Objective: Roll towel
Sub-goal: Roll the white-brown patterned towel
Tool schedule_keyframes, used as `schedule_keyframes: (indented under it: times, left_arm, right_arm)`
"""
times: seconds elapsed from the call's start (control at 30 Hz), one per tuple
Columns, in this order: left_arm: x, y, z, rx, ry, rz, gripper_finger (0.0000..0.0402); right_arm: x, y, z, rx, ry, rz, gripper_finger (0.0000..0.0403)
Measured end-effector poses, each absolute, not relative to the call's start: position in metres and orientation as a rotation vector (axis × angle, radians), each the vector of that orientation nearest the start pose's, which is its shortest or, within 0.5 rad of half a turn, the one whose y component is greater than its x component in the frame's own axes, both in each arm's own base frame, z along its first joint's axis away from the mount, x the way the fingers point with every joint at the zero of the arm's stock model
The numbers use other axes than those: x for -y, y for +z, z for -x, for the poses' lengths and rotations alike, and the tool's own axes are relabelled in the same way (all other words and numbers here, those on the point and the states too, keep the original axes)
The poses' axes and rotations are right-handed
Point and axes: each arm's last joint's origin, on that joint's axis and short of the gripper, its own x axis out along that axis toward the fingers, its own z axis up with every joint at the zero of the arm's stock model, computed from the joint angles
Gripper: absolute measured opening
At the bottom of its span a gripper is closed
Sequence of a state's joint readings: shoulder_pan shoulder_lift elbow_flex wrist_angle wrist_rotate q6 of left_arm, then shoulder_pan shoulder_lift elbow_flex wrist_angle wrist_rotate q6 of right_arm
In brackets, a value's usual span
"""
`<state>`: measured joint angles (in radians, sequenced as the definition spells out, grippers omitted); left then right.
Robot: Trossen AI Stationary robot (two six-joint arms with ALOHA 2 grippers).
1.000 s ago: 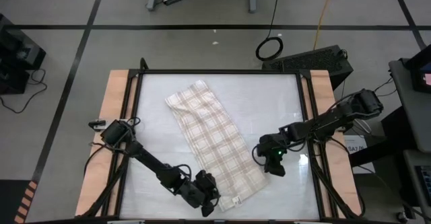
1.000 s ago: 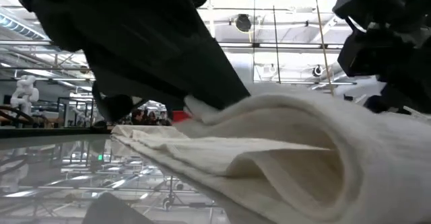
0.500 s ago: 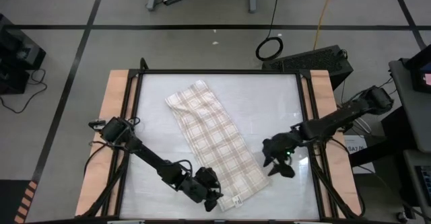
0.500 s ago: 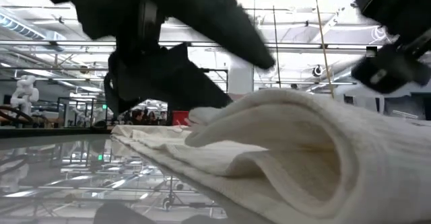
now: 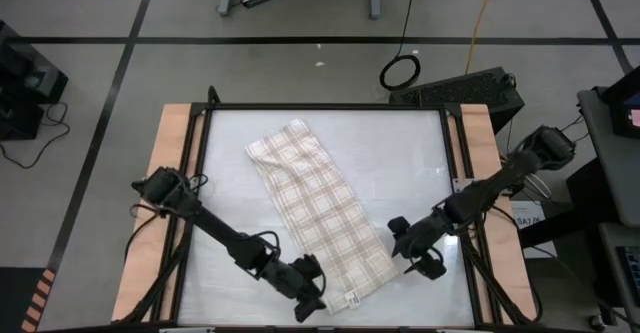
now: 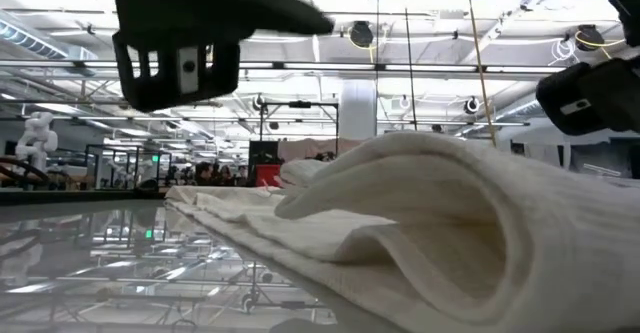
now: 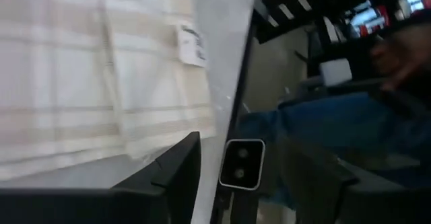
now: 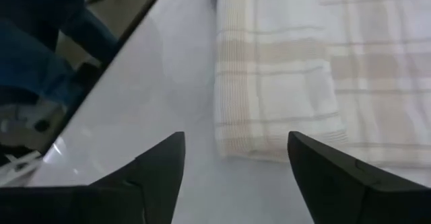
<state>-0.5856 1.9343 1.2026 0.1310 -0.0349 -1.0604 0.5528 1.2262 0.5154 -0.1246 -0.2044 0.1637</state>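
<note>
The towel point(image 5: 322, 213) lies on the worktop point(image 5: 410, 163) as a long folded strip, running diagonally from the far left-centre to the near centre. Its near end is folded back on itself in a soft hump, which fills the low view point(image 6: 420, 223). A small white label point(image 5: 351, 298) sits at the near corner; the left wrist view shows it point(image 7: 191, 46) with dark print too small to read.

The left gripper point(image 5: 308, 301) is at the near edge, just left of the towel's near end, jaws parted with nothing between them. The right gripper point(image 5: 412, 251) is just right of the near end, apart from the cloth; its view shows its jaws spread wide and bare beside the towel point(image 8: 283, 76). There are no containers on the worktop.

A person's blue-clad legs point(image 7: 323, 136) show beyond the near edge.
</note>
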Motion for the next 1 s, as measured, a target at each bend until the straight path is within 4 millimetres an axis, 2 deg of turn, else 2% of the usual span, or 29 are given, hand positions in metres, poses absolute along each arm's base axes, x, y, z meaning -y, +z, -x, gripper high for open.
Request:
schedule_keyframes:
  times: [0.17,0.23,0.37,0.47,0.67,0.83,1.0]
  left_arm:
    - [0.238,0.18,-0.345,-0.724,-0.302,0.62,0.0177]
    - [0.242,0.178,-0.341,-0.733,-0.294,0.588,0.0176]
    - [0.242,0.18,-0.343,-0.631,-0.274,0.449,0.0176]
    - [0.244,0.185,-0.345,-0.548,-0.303,0.316,0.0189]
    - [0.245,0.187,-0.345,-0.53,-0.218,0.299,0.0245]
    - [0.243,0.175,-0.345,-0.568,-0.163,0.267,0.0252]
    - [0.245,0.175,-0.355,-0.54,-0.196,0.257,0.024]
  right_arm:
    - [-0.132,0.157,-0.189,-0.85,0.691,0.112,0.0248]
    - [-0.135,0.153,-0.19,-0.833,0.68,0.165,0.0248]
    - [-0.137,0.148,-0.19,-0.827,0.664,0.264,0.0255]
    - [-0.139,0.145,-0.189,-0.846,0.664,0.255,0.0259]
    - [-0.148,0.154,-0.184,-0.832,0.638,0.175,0.0258]
    - [-0.163,0.164,-0.184,-0.753,0.578,0.254,0.0255]
    - [-0.169,0.144,-0.187,-0.836,0.554,0.274,0.0255]
